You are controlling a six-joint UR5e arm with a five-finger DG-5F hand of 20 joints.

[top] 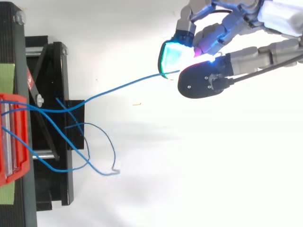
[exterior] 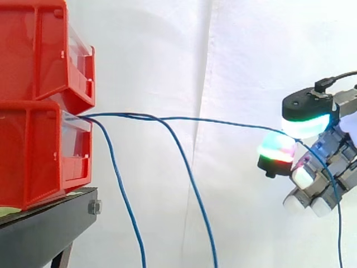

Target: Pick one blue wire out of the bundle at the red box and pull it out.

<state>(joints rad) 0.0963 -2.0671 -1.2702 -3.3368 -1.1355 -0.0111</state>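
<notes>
Two red bins are stacked at the left; the lower red box (exterior: 33, 162) (top: 21, 142) has a bundle of blue wires coming out of its front. One blue wire (exterior: 212, 119) (top: 128, 85) runs gently curved and nearly level from that box to my hand (exterior: 326, 148) (top: 246, 59) at the right. The hand is shut on it, pinching it between glowing pads (top: 173, 56), well away from the box. Past the hand, the wire's free end hangs down (exterior: 339, 229). Two other blue wires (exterior: 125, 206) (exterior: 198, 201) droop from the box towards the floor.
The bins sit on a black stand (exterior: 44, 229) (top: 52, 179). A white curtain hangs behind. Slack loops of the other wires (top: 71, 168) lie over the stand's front, with a loose end (top: 113, 170) beyond it.
</notes>
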